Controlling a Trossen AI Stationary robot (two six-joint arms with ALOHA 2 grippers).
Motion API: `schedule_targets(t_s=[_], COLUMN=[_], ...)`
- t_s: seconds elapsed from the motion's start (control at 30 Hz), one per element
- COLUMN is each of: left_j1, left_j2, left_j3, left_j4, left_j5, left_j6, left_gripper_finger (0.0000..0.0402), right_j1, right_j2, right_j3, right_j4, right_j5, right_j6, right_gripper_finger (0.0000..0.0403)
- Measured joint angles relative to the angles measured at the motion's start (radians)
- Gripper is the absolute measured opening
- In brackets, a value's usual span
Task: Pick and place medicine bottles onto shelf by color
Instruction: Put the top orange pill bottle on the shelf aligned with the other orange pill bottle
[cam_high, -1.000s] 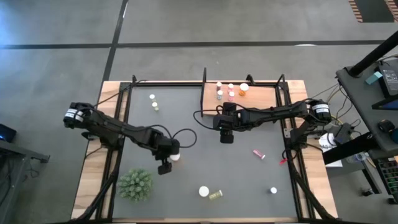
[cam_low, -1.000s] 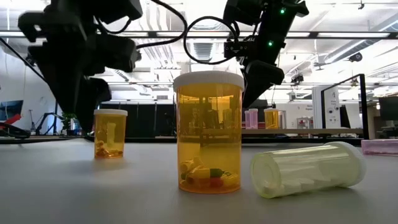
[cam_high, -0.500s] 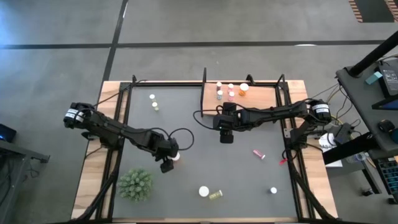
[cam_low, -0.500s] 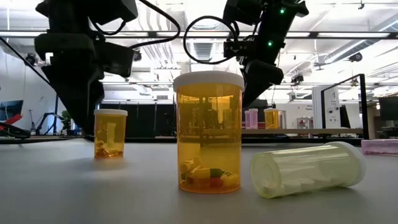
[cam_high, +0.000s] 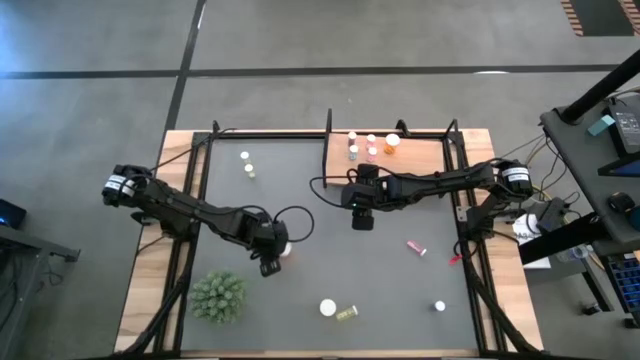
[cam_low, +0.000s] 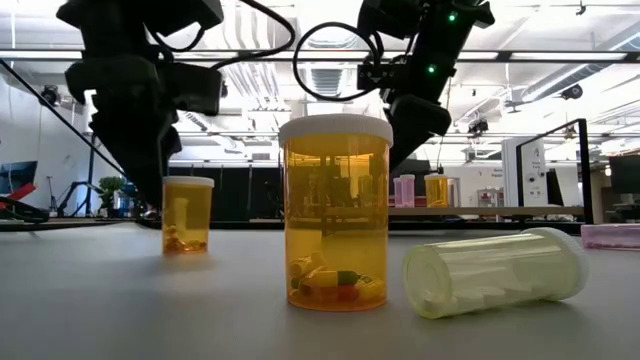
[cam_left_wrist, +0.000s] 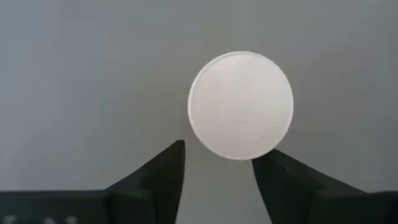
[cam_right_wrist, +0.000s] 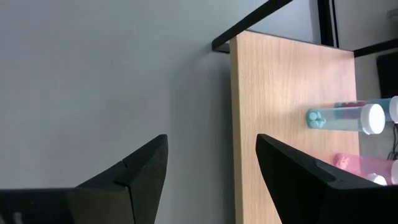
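Your dark grey mat (cam_high: 330, 225) covered most of the table, with the 2 arms reaching in from either side. The left arm stretched toward the mat's middle-left, and the right arm stretched from the right edge to just in front of the shelf (cam_high: 420, 155), the light wooden board at the mat's far edge. A spiky green plant (cam_high: 218, 297) sat at the near left corner of the mat.

You had the left gripper (cam_high: 270, 258) lowered over an orange bottle (cam_low: 187, 214) standing upright on the mat; from its own wrist camera you saw that bottle's white cap (cam_left_wrist: 240, 104) just past the fingertips (cam_left_wrist: 171, 163), roughly in line with the gap between them. The jaws were partly drawn in and gripped nothing.

Your right gripper (cam_high: 361, 215) hung above bare mat beside the shelf's edge, jaws parted and empty.

On the shelf you had 5 small bottles (cam_high: 371, 146) grouped near its left end, pink ones and 1 orange. Elsewhere, a pale bottle (cam_high: 246, 163) stood at the far left of the mat, a pink bottle (cam_high: 417, 247) lay on its side at the right, and near the front edge stood an upright orange bottle (cam_low: 335, 212) with a yellow-green bottle (cam_low: 495, 271) lying just beside it.
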Motion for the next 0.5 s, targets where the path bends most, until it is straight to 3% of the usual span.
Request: schedule_targets(t_s=[0.3, 0.5], left_j1=[0.001, 0.003], left_j2=[0.0, 0.013], left_j3=[0.0, -0.016], left_j4=[0.118, 0.337], left_j5=[-0.132, -0.212], left_j6=[0.074, 0.229], left_gripper_finger=[0.0126, 0.0125], right_j1=[0.0, 0.0], right_j2=[0.0, 0.0], right_j3=[0.0, 0.0], right_j4=[0.011, 0.011], right_j5=[0.0, 0.0], right_j6=[0.0, 0.0], right_gripper_finger=[0.0235, 0.0235])
